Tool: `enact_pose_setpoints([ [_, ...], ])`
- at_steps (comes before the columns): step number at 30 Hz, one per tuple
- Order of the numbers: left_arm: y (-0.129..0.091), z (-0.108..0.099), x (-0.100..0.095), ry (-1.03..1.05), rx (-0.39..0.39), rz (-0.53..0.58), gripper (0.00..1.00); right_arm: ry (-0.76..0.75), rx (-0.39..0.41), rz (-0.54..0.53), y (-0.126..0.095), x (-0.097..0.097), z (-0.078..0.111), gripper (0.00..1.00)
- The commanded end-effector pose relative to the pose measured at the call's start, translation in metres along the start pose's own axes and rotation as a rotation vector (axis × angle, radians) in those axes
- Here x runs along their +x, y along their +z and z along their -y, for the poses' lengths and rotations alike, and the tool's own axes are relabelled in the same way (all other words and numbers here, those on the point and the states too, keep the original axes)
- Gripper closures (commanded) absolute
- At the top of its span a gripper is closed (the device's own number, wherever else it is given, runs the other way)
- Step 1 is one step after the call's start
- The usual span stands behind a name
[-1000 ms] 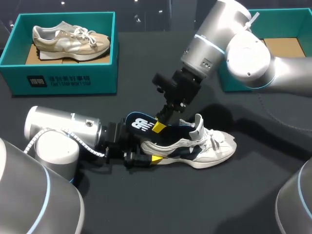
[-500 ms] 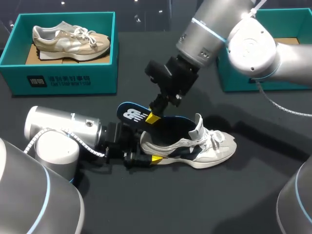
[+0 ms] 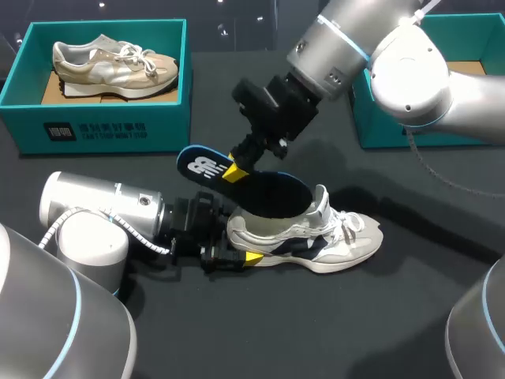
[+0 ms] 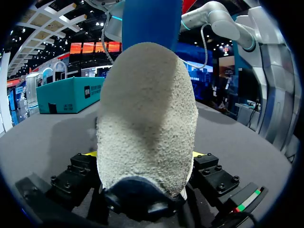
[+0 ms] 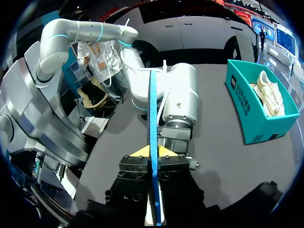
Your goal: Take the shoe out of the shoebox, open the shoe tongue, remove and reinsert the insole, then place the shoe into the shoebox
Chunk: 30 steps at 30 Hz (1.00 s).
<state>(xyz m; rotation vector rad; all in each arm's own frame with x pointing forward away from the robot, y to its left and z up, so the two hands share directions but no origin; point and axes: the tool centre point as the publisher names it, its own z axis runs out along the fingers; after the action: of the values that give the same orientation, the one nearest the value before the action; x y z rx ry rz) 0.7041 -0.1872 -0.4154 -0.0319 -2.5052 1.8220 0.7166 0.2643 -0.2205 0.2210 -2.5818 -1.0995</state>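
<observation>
Your left fingers (image 3: 252,257) clamp the heel of the shoe (image 3: 316,237) at the middle of the surface (image 3: 355,316), likely steadying it while, just beyond, your right fingers (image 3: 234,170) pinch the insole (image 3: 207,167), raised above the opening; the shoebox (image 3: 387,126) sits at the far-right corner.

Mid-table shoe (image 3: 316,245); insole (image 3: 207,167) above its heel; shoebox (image 3: 110,130) behind left, second box (image 3: 387,134) behind right.

The right claw (image 5: 152,152) pinches the blue insole (image 5: 152,114) edge-on, yellow tips tight on both faces. Straight ahead sits the left arm (image 5: 179,102), low over the dark surface (image 5: 218,156). Off to the side, a teal shoebox (image 5: 251,121) holds a beige shoe (image 5: 270,92).
</observation>
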Motion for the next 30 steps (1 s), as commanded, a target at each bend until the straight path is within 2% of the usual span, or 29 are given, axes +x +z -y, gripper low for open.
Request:
enact_pose_setpoints([
  [1,0.000,-0.002,0.000,0.001,-0.001,0.000,1.00,-0.104,-0.139,0.081,-0.021,0.013,-0.016,1.00],
  [5,0.000,-0.002,0.000,0.001,-0.001,0.000,1.00,-0.146,-0.199,0.118,-0.042,0.021,-0.038,1.00],
  [8,0.000,-0.002,0.000,0.001,-0.001,0.000,1.00,-0.143,-0.308,0.137,-0.060,0.027,-0.051,1.00],
  [10,0.000,-0.002,0.000,0.001,-0.001,0.000,1.00,-0.125,-0.431,0.128,-0.073,0.031,-0.062,1.00],
  [11,0.000,-0.002,0.000,0.001,-0.001,0.000,1.00,-0.141,-0.418,0.140,-0.079,0.035,-0.070,1.00],
  [24,0.000,-0.002,0.000,0.001,-0.001,0.000,1.00,-0.141,-0.418,0.140,-0.079,0.035,-0.070,1.00],
  [26,0.000,-0.002,0.000,0.001,-0.001,0.000,1.00,-0.125,-0.497,0.148,-0.091,0.039,-0.073,1.00],
  [30,0.000,-0.002,0.000,0.001,-0.001,0.000,1.00,-0.112,-0.557,0.174,-0.118,0.056,-0.083,1.00],
])
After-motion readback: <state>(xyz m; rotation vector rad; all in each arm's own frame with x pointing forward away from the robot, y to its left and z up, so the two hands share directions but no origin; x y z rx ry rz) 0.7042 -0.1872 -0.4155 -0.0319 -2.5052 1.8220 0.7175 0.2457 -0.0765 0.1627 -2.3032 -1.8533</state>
